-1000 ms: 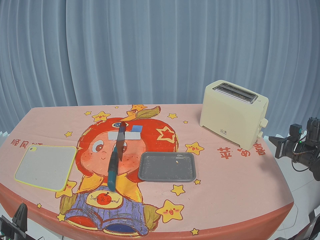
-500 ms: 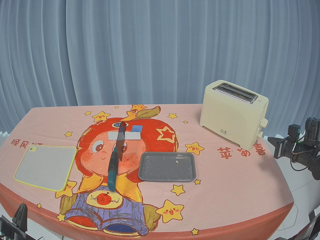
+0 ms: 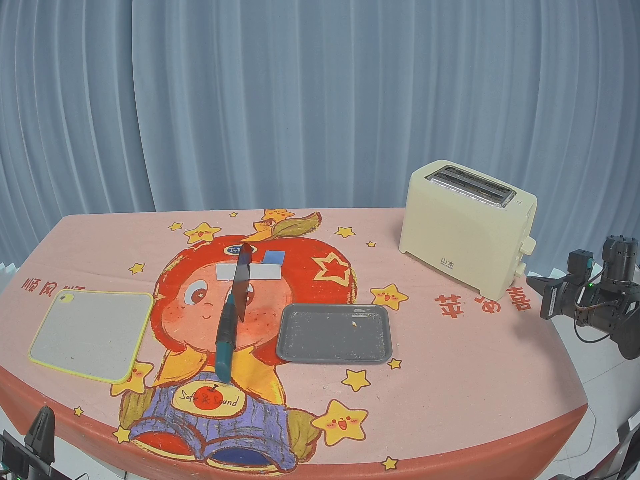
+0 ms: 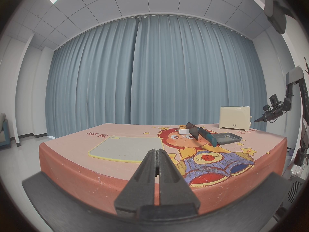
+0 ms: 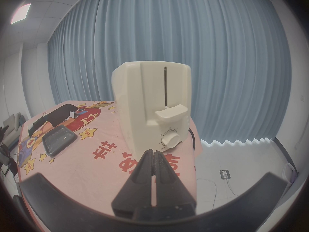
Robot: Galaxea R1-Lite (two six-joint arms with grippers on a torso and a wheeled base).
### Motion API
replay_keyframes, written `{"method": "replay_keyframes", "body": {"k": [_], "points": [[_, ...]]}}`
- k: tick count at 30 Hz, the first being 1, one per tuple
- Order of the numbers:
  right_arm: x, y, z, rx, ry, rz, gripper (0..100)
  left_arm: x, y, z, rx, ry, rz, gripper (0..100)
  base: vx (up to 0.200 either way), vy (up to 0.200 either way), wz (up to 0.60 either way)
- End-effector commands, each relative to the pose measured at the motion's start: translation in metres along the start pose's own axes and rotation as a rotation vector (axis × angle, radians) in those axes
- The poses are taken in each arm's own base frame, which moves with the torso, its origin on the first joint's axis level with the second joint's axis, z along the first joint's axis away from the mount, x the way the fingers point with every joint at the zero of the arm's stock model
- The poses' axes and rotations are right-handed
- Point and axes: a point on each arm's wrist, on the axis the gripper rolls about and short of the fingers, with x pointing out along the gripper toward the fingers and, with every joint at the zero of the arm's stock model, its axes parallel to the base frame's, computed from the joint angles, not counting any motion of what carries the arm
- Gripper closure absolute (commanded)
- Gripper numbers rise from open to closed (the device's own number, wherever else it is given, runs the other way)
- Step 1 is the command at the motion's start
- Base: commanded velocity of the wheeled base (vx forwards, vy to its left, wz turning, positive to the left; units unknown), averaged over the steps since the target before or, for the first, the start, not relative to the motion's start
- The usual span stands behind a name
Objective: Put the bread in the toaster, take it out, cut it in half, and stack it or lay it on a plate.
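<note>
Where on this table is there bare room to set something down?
Bare table lies right of the tray, between it, the toaster and the near edge; also along the back, behind the cutting board. Tightest is the middle, where the knife lies close beside the tray.

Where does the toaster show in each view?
Head view: toaster at the table's far right, beyond the grey tray.
Left wrist view: toaster far across the table, behind the tray.
Right wrist view: toaster close ahead, lever end facing the camera; tray farther along the table.
Shared landmark: the grey tray.
</note>
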Motion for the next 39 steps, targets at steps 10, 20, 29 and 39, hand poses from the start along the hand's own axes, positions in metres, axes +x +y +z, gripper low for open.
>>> {"method": "replay_keyframes", "body": {"k": [10, 20, 29, 39], "points": [[0.021, -0.005, 0.015, -0.009, -0.029, 0.001, 100, 0.000, 0.000, -0.005, -0.001, 0.001, 0.001, 100, 0.000, 0.000, 0.00], [0.029, -0.010, 0.011, -0.002, -0.014, -0.007, 100, 0.000, 0.000, -0.005, 0.001, 0.001, 0.001, 100, 0.000, 0.000, 0.00], [0.030, -0.014, 0.011, 0.003, -0.015, -0.018, 100, 0.000, 0.000, -0.005, -0.001, 0.001, 0.001, 100, 0.000, 0.000, 0.00], [0.030, -0.014, 0.010, 0.004, -0.013, -0.020, 100, 0.000, 0.000, -0.005, -0.001, 0.001, 0.001, 100, 0.000, 0.000, 0.00]]}}
